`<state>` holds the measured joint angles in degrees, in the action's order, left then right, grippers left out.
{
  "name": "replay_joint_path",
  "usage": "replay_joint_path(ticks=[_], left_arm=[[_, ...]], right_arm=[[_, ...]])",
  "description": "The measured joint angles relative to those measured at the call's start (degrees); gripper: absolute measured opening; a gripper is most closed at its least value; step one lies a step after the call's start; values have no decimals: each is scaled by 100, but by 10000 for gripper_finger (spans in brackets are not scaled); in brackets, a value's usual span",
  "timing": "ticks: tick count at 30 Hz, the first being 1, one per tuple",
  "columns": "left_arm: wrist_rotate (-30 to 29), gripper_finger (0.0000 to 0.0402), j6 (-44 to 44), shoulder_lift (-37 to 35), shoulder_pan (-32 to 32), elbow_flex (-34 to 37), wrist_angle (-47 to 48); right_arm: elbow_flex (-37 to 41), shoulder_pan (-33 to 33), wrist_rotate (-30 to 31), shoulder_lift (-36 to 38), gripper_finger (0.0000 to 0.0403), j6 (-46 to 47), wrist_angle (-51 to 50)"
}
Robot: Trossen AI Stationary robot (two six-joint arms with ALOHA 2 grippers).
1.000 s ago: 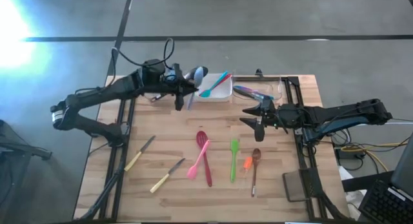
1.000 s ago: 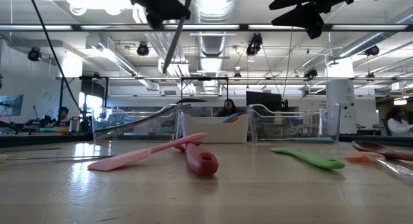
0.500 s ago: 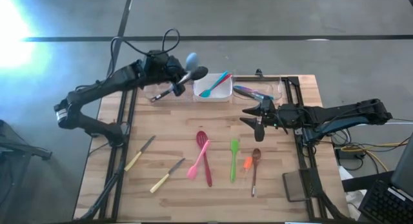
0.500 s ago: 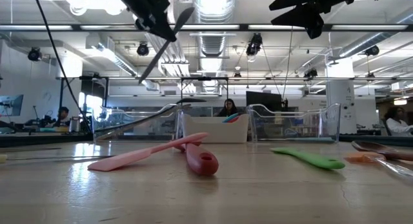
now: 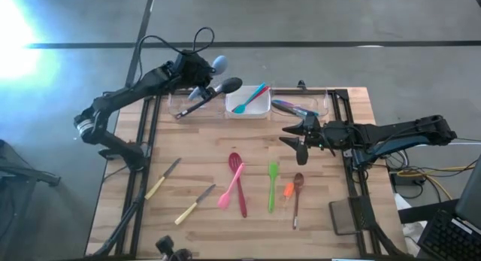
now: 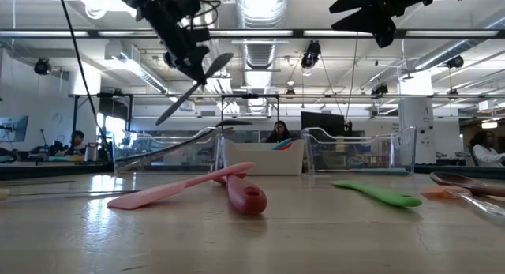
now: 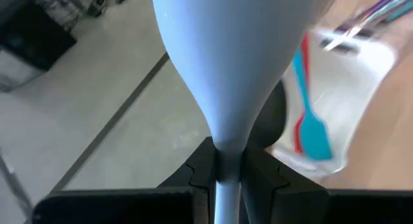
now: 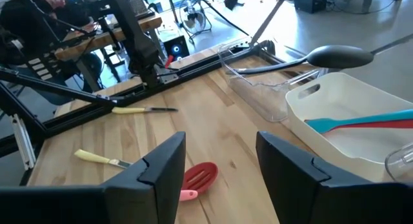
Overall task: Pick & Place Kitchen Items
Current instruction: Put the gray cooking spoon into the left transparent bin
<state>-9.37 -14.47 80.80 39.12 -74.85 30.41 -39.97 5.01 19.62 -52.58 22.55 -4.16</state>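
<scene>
Seven utensils lying on table (image 5: 203, 152); pale blue spoon (image 5: 220, 64) being pinched by left gripper (image 5: 201, 71); right gripper (image 5: 294, 136) fingers spread, holding nothing.

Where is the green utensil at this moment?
In the high view the green utensil lies on the table right of centre, between the red slotted spoon on its left and the brown wooden spoon on its right.

You're looking at a robotics lab: exposed ceiling ducts (image 6: 260, 49) and strip lights hang over a grey concrete floor (image 5: 316, 20), people sit at monitors (image 6: 319, 120) in the background, and the wooden tabletop (image 5: 203, 152) rests on a black metal frame.
</scene>
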Motion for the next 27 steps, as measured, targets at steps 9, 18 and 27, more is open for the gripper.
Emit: replay_joint_path(ticks=[9,18,27], left_arm=[[-328,46,-534,630,154,15,83],[-314,46,-687,629,342,816,-739],[-179,46,-687,476,475,1846,-1318]], right_arm=[[0,-2,-2,0,176,0,-40],[2,1,-6,-2,172,27,-276],[70,-2,-4,-2,166,44,-293]])
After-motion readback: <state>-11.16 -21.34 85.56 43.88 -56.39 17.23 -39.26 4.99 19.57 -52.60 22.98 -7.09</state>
